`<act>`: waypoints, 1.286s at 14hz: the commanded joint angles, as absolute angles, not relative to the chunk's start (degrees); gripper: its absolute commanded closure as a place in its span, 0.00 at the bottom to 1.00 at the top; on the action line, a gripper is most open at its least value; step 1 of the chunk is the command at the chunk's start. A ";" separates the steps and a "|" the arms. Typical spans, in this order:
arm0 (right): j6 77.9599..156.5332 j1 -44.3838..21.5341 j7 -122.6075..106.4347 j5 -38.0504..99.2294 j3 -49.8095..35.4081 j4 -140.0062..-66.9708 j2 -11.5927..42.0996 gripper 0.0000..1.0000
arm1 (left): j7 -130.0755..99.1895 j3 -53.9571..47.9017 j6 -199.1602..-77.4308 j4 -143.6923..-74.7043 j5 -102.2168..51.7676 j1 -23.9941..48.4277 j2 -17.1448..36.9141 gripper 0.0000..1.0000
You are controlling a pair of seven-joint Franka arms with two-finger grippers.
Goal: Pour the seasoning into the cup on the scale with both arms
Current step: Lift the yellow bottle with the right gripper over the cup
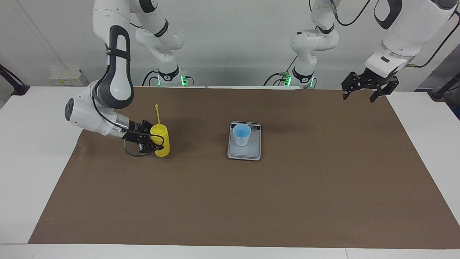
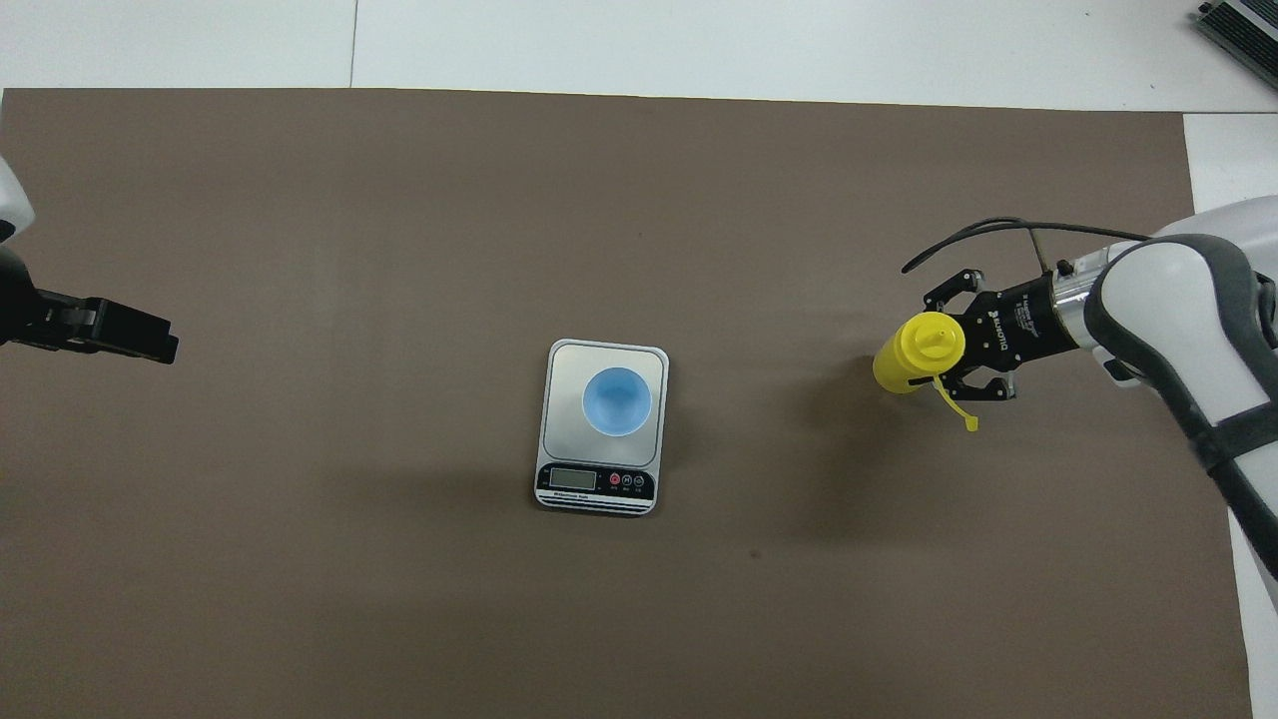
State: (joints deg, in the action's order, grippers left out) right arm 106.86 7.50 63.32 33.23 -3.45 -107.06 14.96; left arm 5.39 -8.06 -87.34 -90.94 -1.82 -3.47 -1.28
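The yellow seasoning bottle (image 1: pixel 162 138) stands upright on the brown mat toward the right arm's end of the table, its cap strap sticking up. My right gripper (image 1: pixel 155 140) reaches in low from the side and is shut on the bottle's body; the bottle (image 2: pixel 914 352) and the right gripper (image 2: pixel 947 345) also show in the overhead view. The light blue cup (image 1: pixel 242 134) stands upright on the silver-grey scale (image 1: pixel 244 153) at the middle of the mat. It also shows in the overhead view, the cup (image 2: pixel 617 401) on the scale (image 2: pixel 602 489). My left gripper (image 1: pixel 366 90) waits raised and open over the mat's edge at the left arm's end.
The brown mat (image 1: pixel 230 201) covers most of the white table (image 1: pixel 28 162). The scale's display strip faces the robots. Nothing else stands on the mat.
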 commanded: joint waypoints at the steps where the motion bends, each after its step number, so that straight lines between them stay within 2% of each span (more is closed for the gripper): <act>1: 106.96 4.15 73.08 27.19 -3.34 -103.90 13.19 1.00 | 5.80 -8.35 -86.84 -91.76 -2.64 -4.22 -2.11 0.00; 7: 108.62 -6.49 92.78 12.96 -3.60 -97.04 12.92 1.00 | 5.80 -8.35 -86.84 -91.76 -2.64 -4.13 -2.11 0.00; 12: 117.06 -16.77 105.63 -1.56 -3.60 -96.77 12.92 1.00 | 5.80 -8.35 -86.84 -91.76 -2.64 -4.22 -2.11 0.00; 18: 125.06 -23.90 107.75 -15.10 -3.69 -97.91 12.66 1.00 | 5.80 -8.35 -86.84 -91.76 -2.64 -4.22 -2.11 0.00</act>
